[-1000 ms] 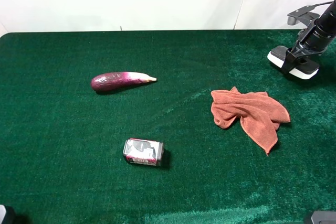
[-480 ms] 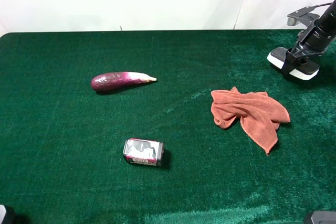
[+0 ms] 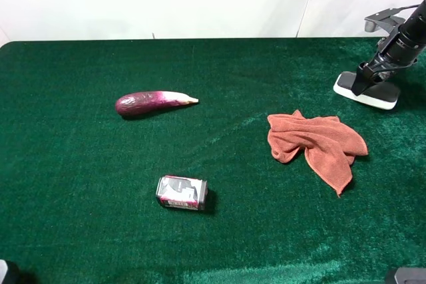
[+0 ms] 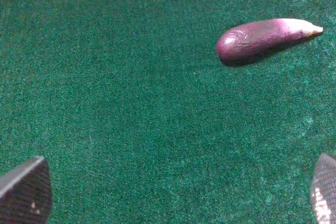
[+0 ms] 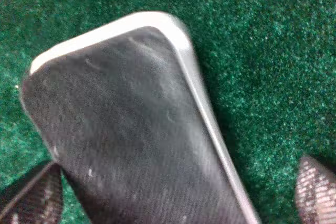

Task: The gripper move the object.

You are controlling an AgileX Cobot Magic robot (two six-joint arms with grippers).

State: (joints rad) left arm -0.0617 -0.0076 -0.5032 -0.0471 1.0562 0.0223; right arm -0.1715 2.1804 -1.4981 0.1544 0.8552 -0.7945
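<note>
The object, a white-based eraser block with a black felt top (image 3: 367, 91), lies flat on the green cloth at the far right. It fills the right wrist view (image 5: 126, 129). My right gripper (image 3: 368, 76) hangs just above it. Its two fingers (image 5: 32, 195) straddle the block in the right wrist view, with a gap of cloth showing on one side, so the right gripper (image 5: 173, 195) looks open. My left gripper (image 4: 181, 192) is open and empty above bare cloth. Only its fingertips (image 4: 23, 192) show at the frame corners.
A purple eggplant (image 3: 153, 103) lies left of centre and also shows in the left wrist view (image 4: 262, 38). A small crushed can (image 3: 182, 193) lies nearer the front. A crumpled orange cloth (image 3: 316, 143) lies just in front and left of the eraser. The white wall runs behind the table.
The eraser has come down a little toward the front left and now lies flat on the cloth. The right gripper's fingers have spread off it. The left arm has not moved.
</note>
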